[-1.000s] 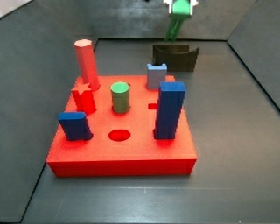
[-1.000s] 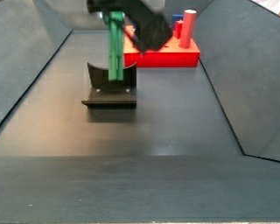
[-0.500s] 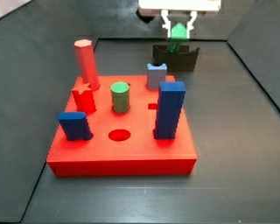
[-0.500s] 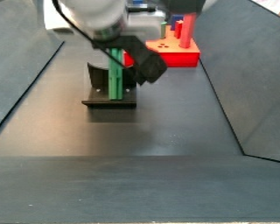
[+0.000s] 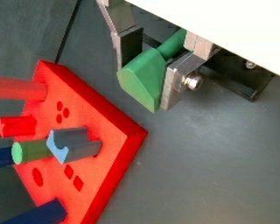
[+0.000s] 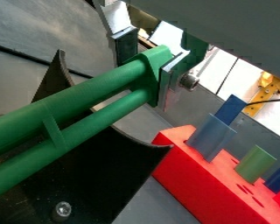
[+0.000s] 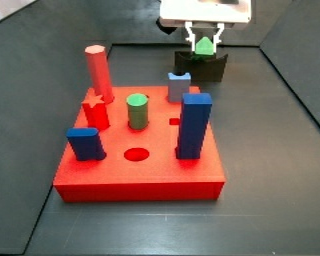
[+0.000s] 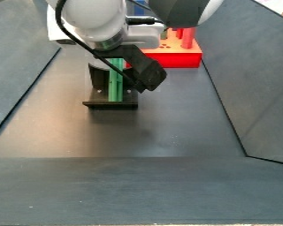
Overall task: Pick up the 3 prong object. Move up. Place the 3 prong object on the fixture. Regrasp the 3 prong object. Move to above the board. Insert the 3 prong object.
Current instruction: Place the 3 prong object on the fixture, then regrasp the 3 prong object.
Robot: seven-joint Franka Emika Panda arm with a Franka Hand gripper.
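Since the picture a second before, we saw that the gripper (image 7: 203,40) had come down with the 3 prong object (image 7: 202,46) until both were at the fixture (image 7: 202,66), where earlier they hung well above it.

In a side view we found the gripper behind the board (image 7: 140,150), its silver fingers on either flank of the green peg, whose lower end met the top of the dark fixture. On the board stood a tall pink peg (image 7: 97,71), a short green cylinder (image 7: 137,112) and a tall blue peg (image 7: 194,125), all well apart from the gripper.

In a side view from the opposite end, we saw the arm's pale body over the fixture (image 8: 110,94), with the gripper (image 8: 120,71) low against it and only a strip of the green peg (image 8: 113,78) showing upright in front of the bracket's back wall. The board (image 8: 170,56) lay beyond.

In a wrist view we noted the fingers pinching the peg (image 5: 150,73) at its end, its flat five-sided face toward the camera and the gripper (image 5: 152,54) closed on it, with the board (image 5: 66,131) beside it.

In a wrist view along the peg (image 6: 84,112), we saw the gripper (image 6: 149,59) clamped on the block at the end of the smooth rods, which crossed the fixture's notched top (image 6: 101,175); the board (image 6: 219,179) sat just beyond.
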